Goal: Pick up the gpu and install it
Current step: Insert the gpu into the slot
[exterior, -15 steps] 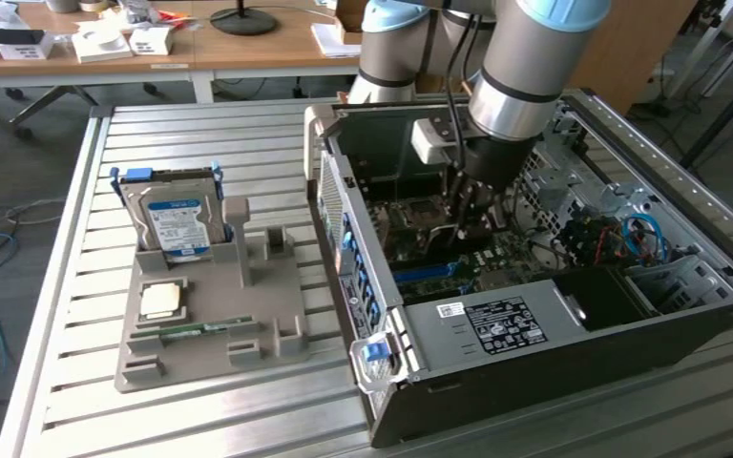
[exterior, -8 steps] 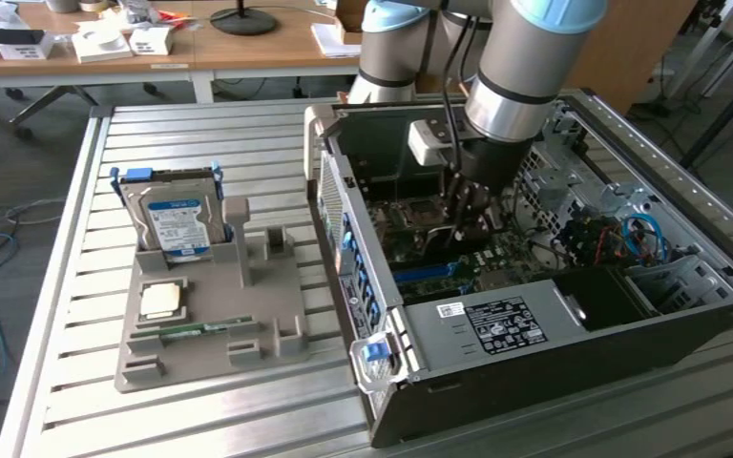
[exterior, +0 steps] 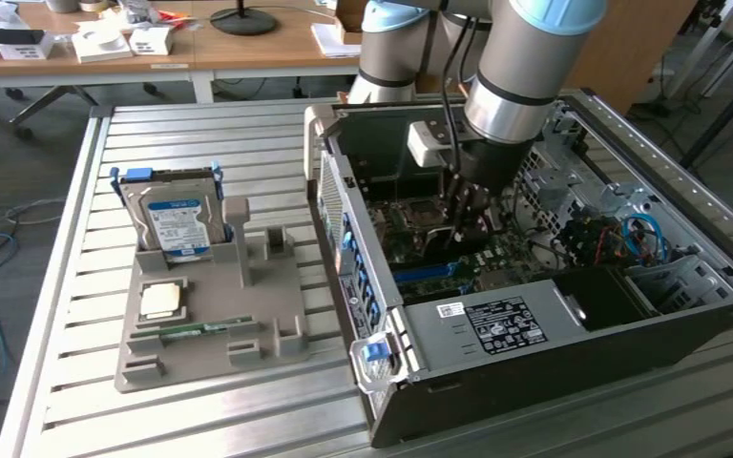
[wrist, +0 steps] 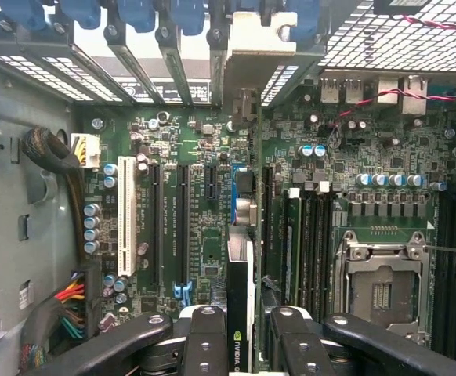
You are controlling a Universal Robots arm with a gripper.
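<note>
In the wrist view the gpu [wrist: 239,286] shows edge-on, a slim dark card with a green logo. It stands upright over the motherboard [wrist: 204,227], between the black expansion slots. Its pale metal bracket [wrist: 251,47] reaches the rear slot openings of the case. My gripper [wrist: 245,321] is shut on the card, one black finger on each face. The exterior view shows the gripper [exterior: 466,221] reaching down inside the open computer case [exterior: 533,382], low over the board.
A grey parts tray [exterior: 214,358] lies at the exterior view's left with a hard drive [exterior: 178,224], a processor chip [exterior: 163,301] and a green memory stick [exterior: 195,331]. Inside the case are a white slot [wrist: 126,227], the processor socket [wrist: 381,286], a cable bundle [wrist: 71,305] and the power supply [exterior: 507,324].
</note>
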